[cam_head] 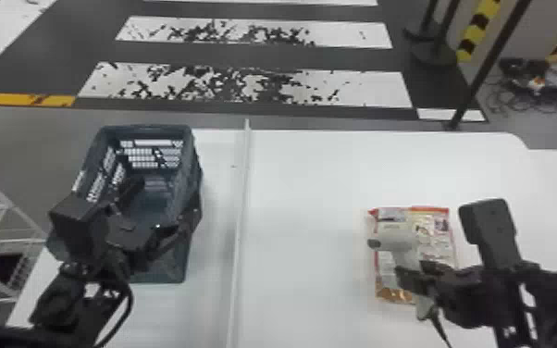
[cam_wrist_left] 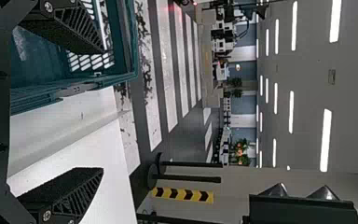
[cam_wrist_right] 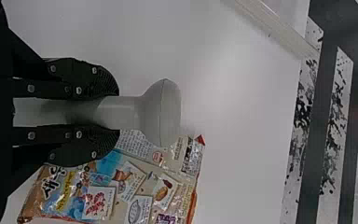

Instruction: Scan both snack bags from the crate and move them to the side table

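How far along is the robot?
Done: one snack bag lies outside the crate, on the white table. In hand: the right claw grips the scanner near it. Probably remaining: scanning that bag and moving it to the side table. The second bag's progress is unclear.

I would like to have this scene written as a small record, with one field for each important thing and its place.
crate: dark, openwork basket, at the table's left side
snack bag: one, lying flat on the white table
scanner: pale handheld one, held above the table near the bag
right gripper: shut on the scanner's handle
left gripper: open, at the crate
divider: pale raised strip between crate and bag
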`<act>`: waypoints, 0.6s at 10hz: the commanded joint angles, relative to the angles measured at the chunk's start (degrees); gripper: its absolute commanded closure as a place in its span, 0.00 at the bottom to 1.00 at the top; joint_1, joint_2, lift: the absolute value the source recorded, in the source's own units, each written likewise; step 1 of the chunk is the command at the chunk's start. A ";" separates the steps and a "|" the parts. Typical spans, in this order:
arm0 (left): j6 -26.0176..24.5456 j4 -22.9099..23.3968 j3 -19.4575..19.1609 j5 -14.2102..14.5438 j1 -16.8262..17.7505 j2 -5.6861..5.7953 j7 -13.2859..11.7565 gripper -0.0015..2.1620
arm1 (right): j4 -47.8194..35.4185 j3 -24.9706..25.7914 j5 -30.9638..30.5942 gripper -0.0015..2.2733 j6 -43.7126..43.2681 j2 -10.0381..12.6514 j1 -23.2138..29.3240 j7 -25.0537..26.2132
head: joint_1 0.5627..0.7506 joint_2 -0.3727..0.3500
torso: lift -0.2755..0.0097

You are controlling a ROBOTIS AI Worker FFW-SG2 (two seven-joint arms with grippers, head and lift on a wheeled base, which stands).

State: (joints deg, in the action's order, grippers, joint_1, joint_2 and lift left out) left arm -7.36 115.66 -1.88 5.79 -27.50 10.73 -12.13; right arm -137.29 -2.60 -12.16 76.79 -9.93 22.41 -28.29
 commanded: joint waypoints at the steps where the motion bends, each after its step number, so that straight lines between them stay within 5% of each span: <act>1: -0.16 0.00 -0.05 0.01 0.00 0.08 0.00 0.05 | 1.94 -1.27 -1.29 0.99 -0.01 0.00 -1.31 0.61 | 0.70 0.53 | 0.70; 6: 0.01 0.00 -0.14 0.10 0.00 0.25 0.00 0.05 | 5.63 -8.30 -10.96 0.99 -1.59 -0.09 -3.25 5.97 | 0.70 0.51 | 0.70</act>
State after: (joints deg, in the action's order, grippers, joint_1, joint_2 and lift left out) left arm -7.34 115.66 -1.96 5.84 -27.51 10.92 -12.15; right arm -132.02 -9.95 -21.83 75.21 -10.00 19.38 -22.35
